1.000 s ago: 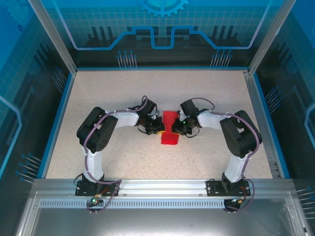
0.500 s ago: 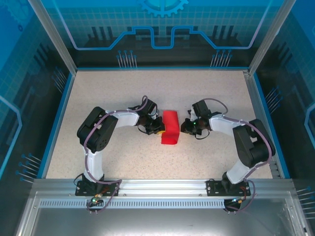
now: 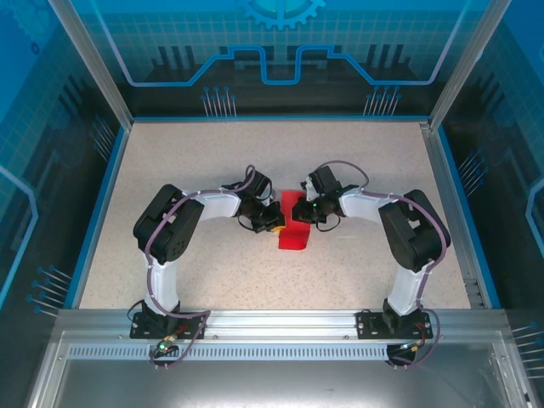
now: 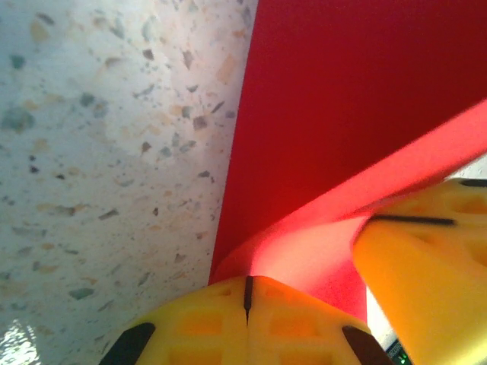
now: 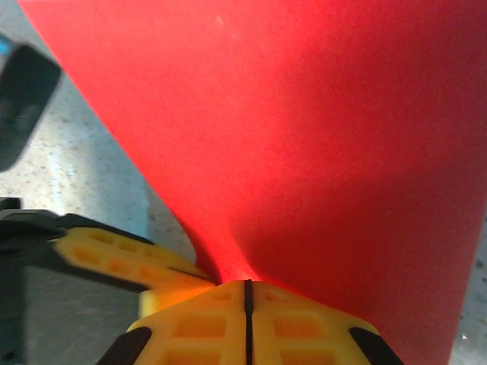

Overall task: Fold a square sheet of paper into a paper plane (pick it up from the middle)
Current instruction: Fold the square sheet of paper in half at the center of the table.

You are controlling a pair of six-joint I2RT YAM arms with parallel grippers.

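The square sheet of paper (image 3: 291, 238) is bright red and lies partly folded at mid-table between both arms. My left gripper (image 3: 274, 224) sits at its left edge. In the left wrist view its yellow jaws (image 4: 247, 293) are shut, and a curled flap of the paper (image 4: 342, 99) rises out of their tips. My right gripper (image 3: 306, 212) is over the sheet's upper right part. In the right wrist view it (image 5: 247, 300) is shut, and the paper (image 5: 304, 137) fans out from its tips. The two grippers are almost touching: a right finger (image 4: 426, 289) shows beside the left jaws.
The speckled beige table (image 3: 204, 161) is bordered by a blue rim and glass walls (image 3: 85, 102). A metal rail (image 3: 272, 327) with both arm bases runs along the near edge. The arms' elbows (image 3: 166, 225) flank the paper on both sides.
The right gripper pulled away to the right, leaving the paper looking wider, then came back over the sheet and shut. The paper looks narrower again. The left arm has not moved.
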